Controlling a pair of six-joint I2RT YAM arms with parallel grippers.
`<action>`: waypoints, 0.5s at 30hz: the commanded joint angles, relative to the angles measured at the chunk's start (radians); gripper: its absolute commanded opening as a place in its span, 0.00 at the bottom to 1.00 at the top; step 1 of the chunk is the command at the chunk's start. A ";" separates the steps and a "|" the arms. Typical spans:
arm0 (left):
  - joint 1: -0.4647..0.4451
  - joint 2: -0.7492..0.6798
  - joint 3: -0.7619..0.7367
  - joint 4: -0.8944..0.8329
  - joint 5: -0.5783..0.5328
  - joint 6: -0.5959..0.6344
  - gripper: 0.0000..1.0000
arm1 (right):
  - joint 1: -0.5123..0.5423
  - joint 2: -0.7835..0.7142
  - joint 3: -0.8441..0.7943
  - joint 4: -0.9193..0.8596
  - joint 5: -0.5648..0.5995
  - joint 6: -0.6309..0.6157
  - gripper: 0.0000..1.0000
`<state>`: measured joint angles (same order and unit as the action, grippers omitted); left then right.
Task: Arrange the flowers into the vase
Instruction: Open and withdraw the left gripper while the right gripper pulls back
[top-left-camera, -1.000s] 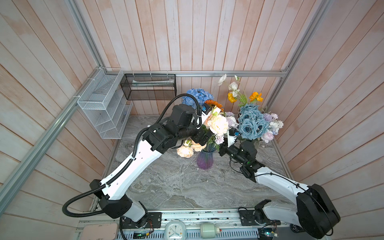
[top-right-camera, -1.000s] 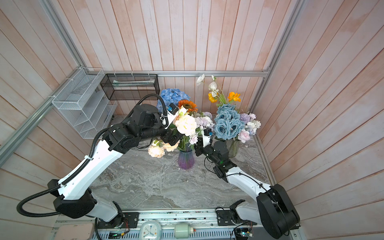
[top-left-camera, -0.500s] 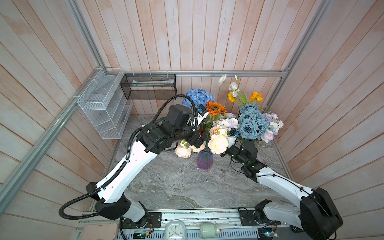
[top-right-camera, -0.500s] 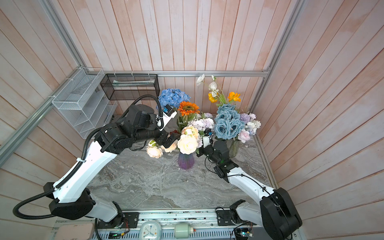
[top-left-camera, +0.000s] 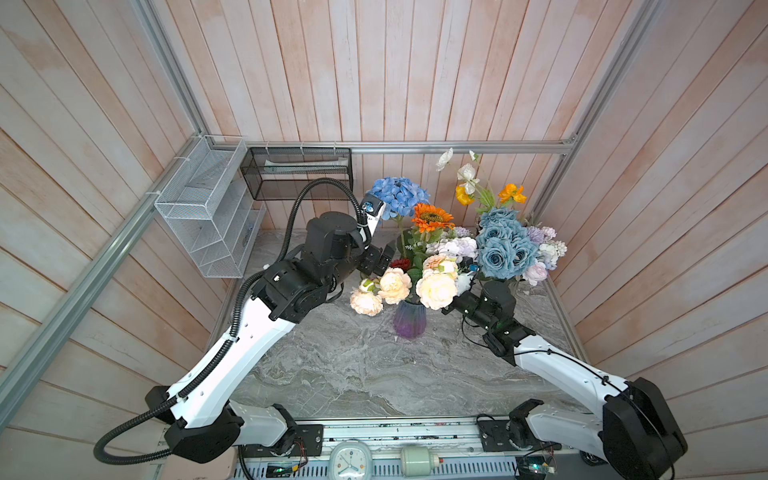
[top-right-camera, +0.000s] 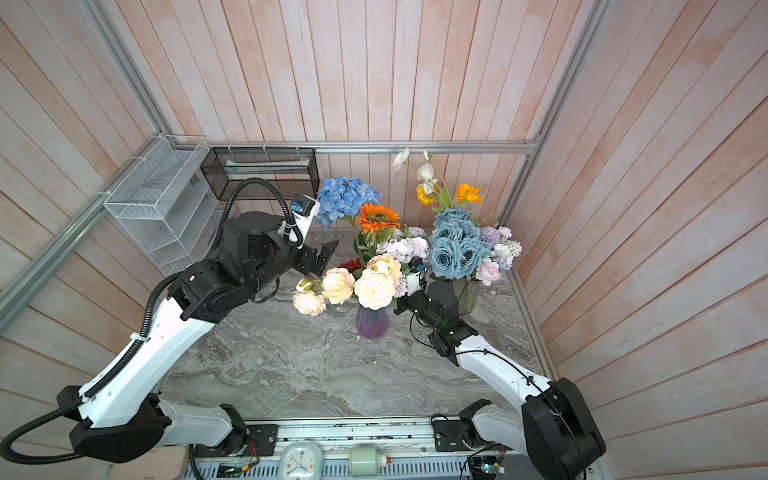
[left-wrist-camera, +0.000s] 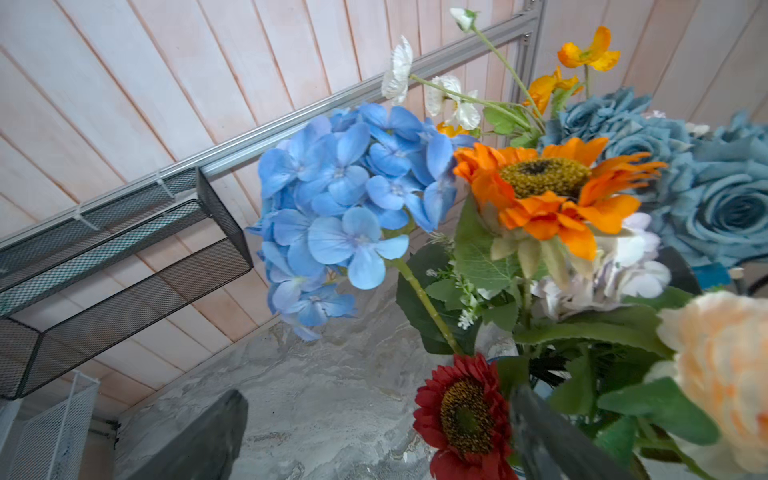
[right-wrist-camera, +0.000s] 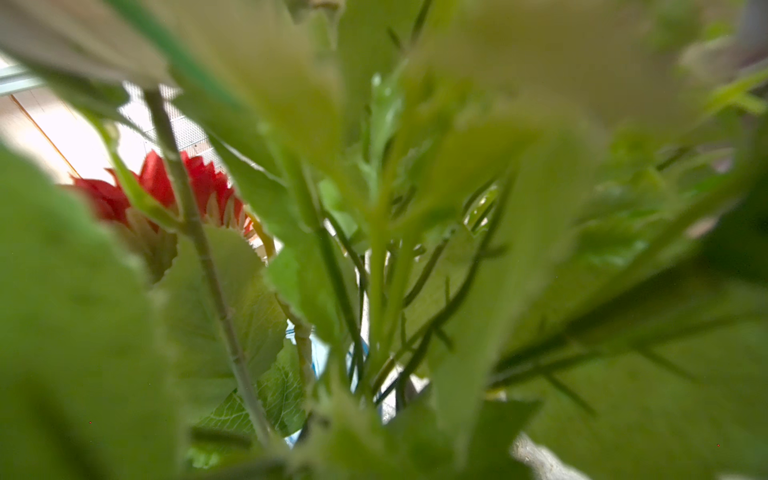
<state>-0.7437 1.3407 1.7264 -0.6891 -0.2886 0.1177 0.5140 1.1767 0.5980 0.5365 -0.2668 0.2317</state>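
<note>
A purple vase (top-left-camera: 409, 322) stands mid-table and holds the flowers: peach roses (top-left-camera: 436, 289), an orange sunflower (top-left-camera: 430, 218), a blue hydrangea (top-left-camera: 399, 195), a lilac-white cluster (top-left-camera: 455, 247) and a red sunflower (left-wrist-camera: 465, 415). My left gripper (top-left-camera: 380, 262) hangs open just left of the bunch, level with the blooms, holding nothing; its dark fingers (left-wrist-camera: 199, 436) frame the left wrist view. My right gripper (top-left-camera: 449, 308) reaches in from the right under the peach roses at the vase's mouth. Its jaws are hidden, and the right wrist view shows only leaves, stems and a red flower.
A clear vase (top-right-camera: 467, 295) at the back right holds dusty-blue roses (top-left-camera: 498, 245) and orange and white poppies (top-left-camera: 467, 193). A white wire rack (top-left-camera: 208, 216) and a black mesh basket (top-left-camera: 297, 172) hang on the back left walls. A clock (top-left-camera: 350, 455) sits at the front edge.
The peach roses have dropped from up among the blooms down into the purple vase. My left gripper has drawn back to the left. The right gripper's arm barely moved.
</note>
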 joint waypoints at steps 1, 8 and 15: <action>0.038 -0.049 -0.082 0.182 -0.034 -0.034 1.00 | 0.015 0.016 0.010 -0.113 -0.018 -0.023 0.25; 0.177 -0.141 -0.321 0.461 0.083 -0.161 1.00 | 0.032 0.040 0.046 -0.209 -0.009 -0.048 0.33; 0.250 -0.180 -0.473 0.567 0.148 -0.264 1.00 | 0.031 -0.012 0.045 -0.262 -0.012 -0.042 0.48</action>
<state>-0.5098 1.1782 1.2808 -0.2165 -0.1902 -0.0776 0.5362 1.1736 0.6518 0.4088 -0.2672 0.2062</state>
